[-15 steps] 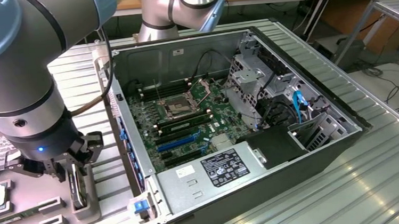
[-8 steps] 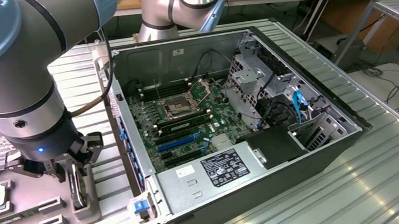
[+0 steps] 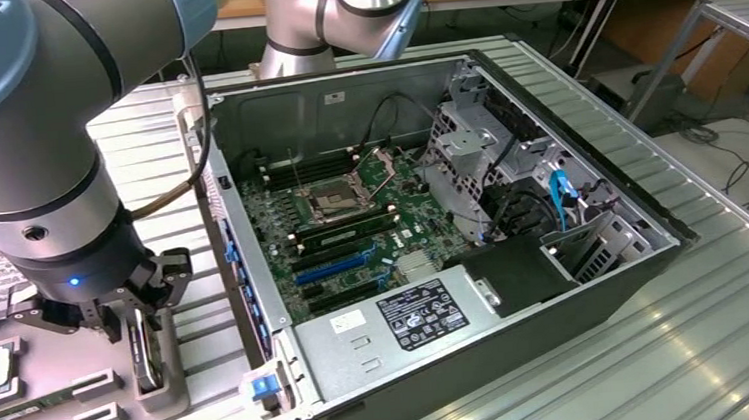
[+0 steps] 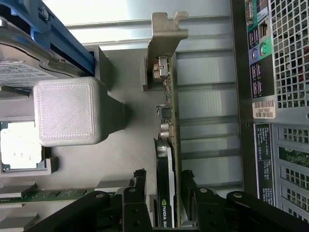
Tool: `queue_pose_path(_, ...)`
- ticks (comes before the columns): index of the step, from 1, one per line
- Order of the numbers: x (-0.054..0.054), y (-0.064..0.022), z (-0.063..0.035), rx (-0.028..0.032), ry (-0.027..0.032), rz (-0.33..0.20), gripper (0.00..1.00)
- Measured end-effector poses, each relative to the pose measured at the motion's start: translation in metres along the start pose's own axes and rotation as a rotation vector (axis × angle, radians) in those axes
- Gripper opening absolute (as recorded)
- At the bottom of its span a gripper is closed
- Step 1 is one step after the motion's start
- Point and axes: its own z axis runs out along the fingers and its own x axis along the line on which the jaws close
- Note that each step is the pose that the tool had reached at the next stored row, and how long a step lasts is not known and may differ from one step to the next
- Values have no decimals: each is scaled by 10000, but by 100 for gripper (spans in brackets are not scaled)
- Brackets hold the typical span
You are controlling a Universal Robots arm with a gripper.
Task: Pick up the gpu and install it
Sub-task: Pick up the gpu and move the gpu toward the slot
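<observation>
The gpu (image 4: 170, 121) stands on its edge in a grey holder, its silver bracket (image 4: 166, 29) at the end farthest from the gripper. My gripper (image 4: 164, 178) is lowered over the card's other end, one black finger on each side of it. A small gap shows between each finger and the card, so the jaws are open around it. In the exterior view the gripper (image 3: 136, 324) hangs over the gpu (image 3: 150, 366) on the parts tray at the exterior view's left, beside the open computer case (image 3: 619, 251).
The case lies on its side with the motherboard (image 3: 335, 223) and its blue slots (image 3: 332, 268) exposed. A hard drive (image 4: 19, 72), a grey printed block (image 4: 67, 111) and a memory stick (image 4: 48, 195) sit close beside the gpu. The case's rear panel (image 4: 280, 96) is on the card's other side.
</observation>
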Motion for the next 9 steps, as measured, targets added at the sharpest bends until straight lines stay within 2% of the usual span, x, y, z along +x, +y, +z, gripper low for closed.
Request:
queue_pose_path(8,-10,0,0,1,1,-1,42)
queue_pose_path(9,-10,0,0,2,1,-1,34)
